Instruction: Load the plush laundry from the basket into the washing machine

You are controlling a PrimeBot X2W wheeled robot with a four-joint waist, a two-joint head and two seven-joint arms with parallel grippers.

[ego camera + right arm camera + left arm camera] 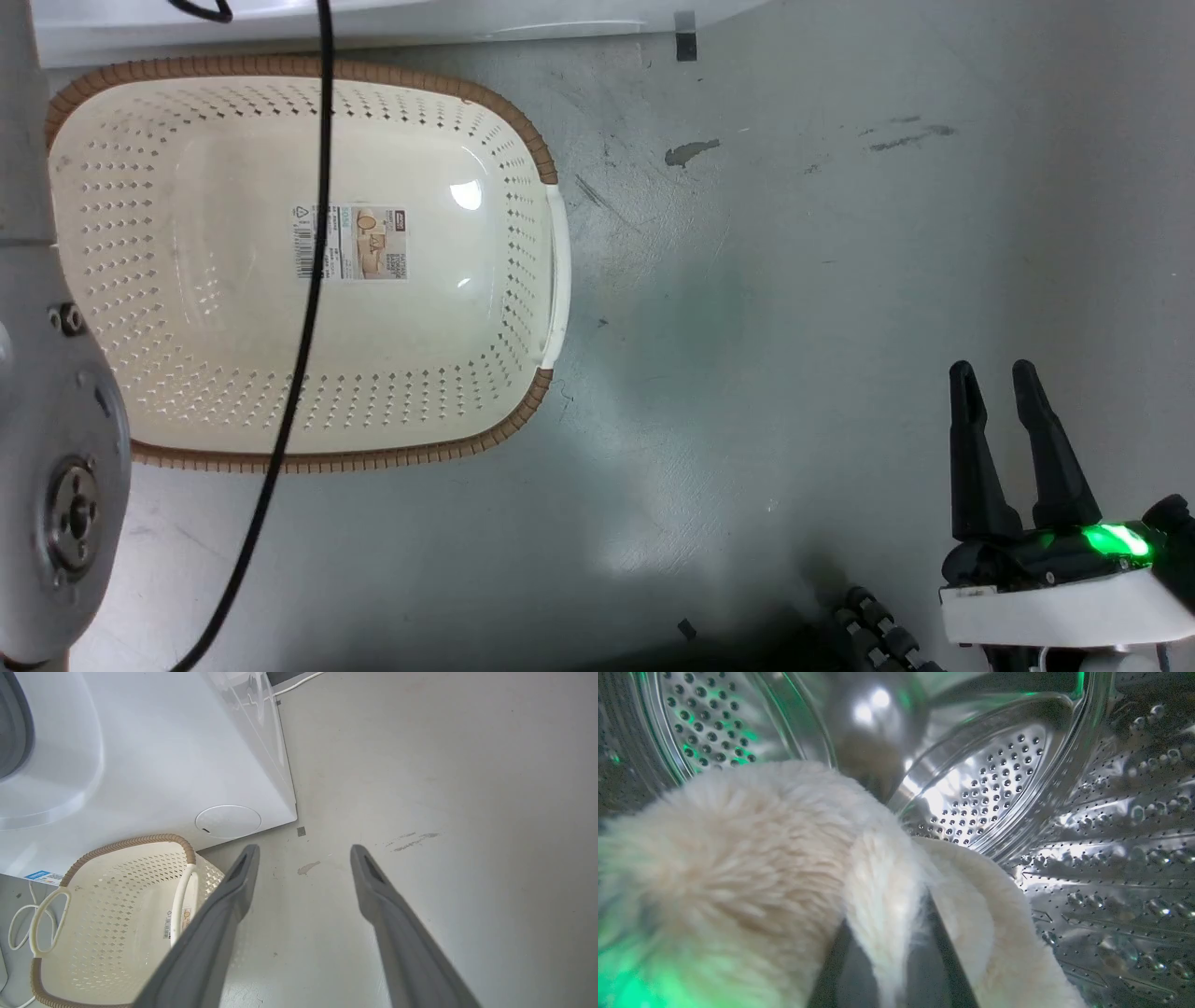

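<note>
Grey floor (840,233) with dark scuffs lies under it all. Close by, the right tool (992,369) hangs over the floor with its two long dark fingers apart. Further off sits the oval cream plastic basket (439,411) with holes in its sides and a brown woven-look rim. A paper label (355,243) is stuck inside its bottom. Just behind the basket stands the big white washing machine (163,756). Inside its shiny steel drum (985,793) full of holes is the fluffy cream plush laundry (738,858). The left tool (889,938) pinches a strip of its fur.
</note>
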